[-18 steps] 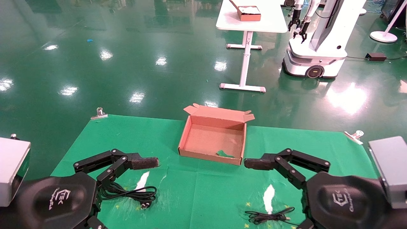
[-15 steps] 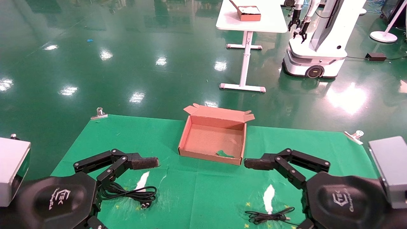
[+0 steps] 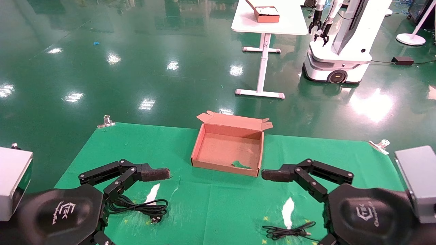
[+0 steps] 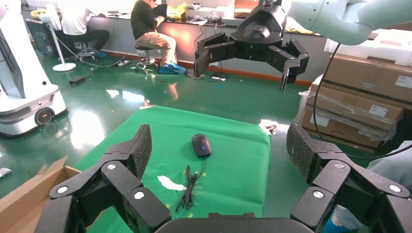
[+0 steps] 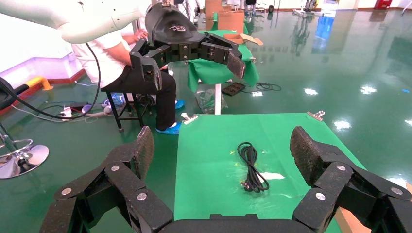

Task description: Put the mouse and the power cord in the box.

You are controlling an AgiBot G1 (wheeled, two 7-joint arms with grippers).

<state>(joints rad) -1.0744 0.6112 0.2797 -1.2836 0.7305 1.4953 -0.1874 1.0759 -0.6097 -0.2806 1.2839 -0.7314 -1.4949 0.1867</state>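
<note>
The shallow brown cardboard box point(image 3: 227, 152) sits at the table's far edge, holding only a green scrap point(image 3: 240, 164). The looped black power cord point(image 3: 143, 206) lies near the front left, the small black mouse point(image 4: 201, 144) front right. The left tool point(image 4: 221, 150) and right tool point(image 5: 223, 153) hover with jaws spread wide, holding nothing.

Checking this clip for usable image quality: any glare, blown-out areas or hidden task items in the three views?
Head view: ceiling lights glare off the glossy floor; the mouse is hidden behind the right pincer. Left wrist view: the mouse is sharp, the window area behind is bright. Right wrist view: the power cord is clear, the wall at one side is washed out.
</note>
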